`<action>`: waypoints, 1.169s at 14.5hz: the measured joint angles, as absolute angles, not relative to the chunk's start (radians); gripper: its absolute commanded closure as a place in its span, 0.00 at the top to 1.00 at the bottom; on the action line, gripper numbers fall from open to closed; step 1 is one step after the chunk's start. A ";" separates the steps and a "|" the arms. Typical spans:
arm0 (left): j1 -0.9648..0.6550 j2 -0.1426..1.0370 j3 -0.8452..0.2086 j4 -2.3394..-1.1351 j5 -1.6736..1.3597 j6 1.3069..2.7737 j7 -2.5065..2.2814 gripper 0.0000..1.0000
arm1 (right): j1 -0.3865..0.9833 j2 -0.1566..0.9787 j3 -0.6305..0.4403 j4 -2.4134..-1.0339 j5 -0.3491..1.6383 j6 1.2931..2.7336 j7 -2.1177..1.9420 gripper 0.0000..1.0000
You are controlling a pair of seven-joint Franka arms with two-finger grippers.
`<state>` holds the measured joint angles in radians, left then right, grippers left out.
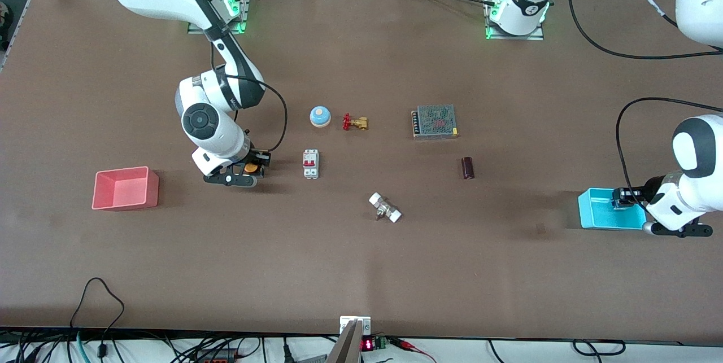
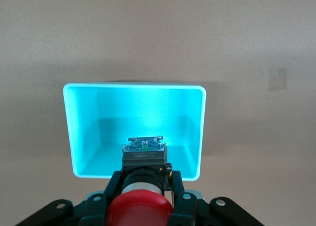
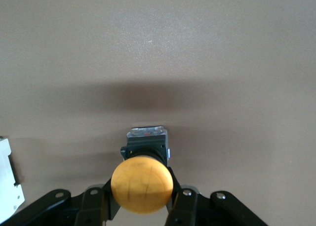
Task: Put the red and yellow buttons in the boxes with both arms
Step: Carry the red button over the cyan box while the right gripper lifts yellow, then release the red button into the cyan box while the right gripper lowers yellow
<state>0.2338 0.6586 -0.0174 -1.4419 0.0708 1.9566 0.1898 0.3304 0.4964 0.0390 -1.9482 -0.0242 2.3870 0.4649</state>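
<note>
Over the cyan box, left gripper [image 2: 143,199]: I see its fingers clamped on the red button [image 2: 140,212], which hangs above the box's inside.
Red button: its black base [image 2: 143,156] points down into the cyan box [image 2: 79,132]; cap toward the wrist camera.
Cyan box [image 1: 593,210]: at the left arm's end of the table, about 3 o'clock in the front view.
Right gripper [image 3: 143,199]: closed on the yellow button [image 3: 142,184], over bare table at about 9 o'clock from the breaker [image 1: 310,163].
Yellow button [image 1: 251,167]: I see it in the front view as an orange spot between the black fingers; I cannot tell if it is touching the table.
Pink box [image 1: 113,202]: at the right arm's end, about 8 o'clock from the right gripper [image 1: 248,171], well apart from it.
Mid-table: bell [image 1: 319,116] and brass valve [image 1: 355,122] side by side at 12 to 1 o'clock from the breaker.
Toward the left arm: grey power supply [image 1: 434,121], a dark cylinder [image 1: 467,167] nearer the camera at its 5 o'clock.
White fitting [image 1: 385,208]: nearest the camera of the loose things, at 4 o'clock from the breaker.
</note>
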 measured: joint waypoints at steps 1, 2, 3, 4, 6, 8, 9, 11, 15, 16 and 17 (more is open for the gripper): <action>0.237 0.671 -0.017 -1.430 0.071 1.958 0.199 0.27 | 0.331 0.496 0.039 -1.945 -0.025 2.388 0.465 0.06; 0.240 0.683 -0.017 -1.420 0.071 1.959 0.211 0.27 | 0.331 0.496 0.039 -1.935 -0.027 2.389 0.464 0.06; 0.242 0.694 -0.017 -1.413 0.071 1.964 0.221 0.27 | 0.330 0.495 0.038 -1.917 -0.030 2.387 0.462 0.06; 0.244 0.705 -0.017 -1.409 0.071 1.975 0.225 0.27 | 0.329 0.491 0.034 -1.894 -0.033 2.376 0.451 0.06; 0.246 0.726 -0.018 -1.405 0.071 1.992 0.228 0.27 | 0.313 0.462 0.015 -1.849 -0.035 2.314 0.381 0.06; 0.246 0.747 -0.020 -1.399 0.071 2.001 0.229 0.27 | 0.265 0.410 -0.015 -1.820 -0.035 2.243 0.261 0.06; 0.246 0.758 -0.020 -1.390 0.069 2.003 0.229 0.27 | 0.225 0.381 -0.027 -1.813 -0.035 2.215 0.190 0.06; 0.247 0.778 -0.021 -1.375 0.066 2.003 0.231 0.27 | 0.134 0.334 -0.042 -1.806 -0.035 2.162 0.048 0.06; 0.257 0.816 -0.021 -1.348 0.065 2.004 0.251 0.27 | 0.024 0.311 -0.126 -1.785 -0.027 2.110 -0.235 0.06; 0.261 0.823 -0.021 -1.345 0.065 2.004 0.255 0.27 | 0.005 0.316 -0.137 -1.785 -0.024 2.110 -0.285 0.06; 0.266 0.831 -0.021 -1.342 0.065 2.004 0.260 0.27 | -0.013 0.328 -0.140 -1.785 -0.024 2.111 -0.319 0.06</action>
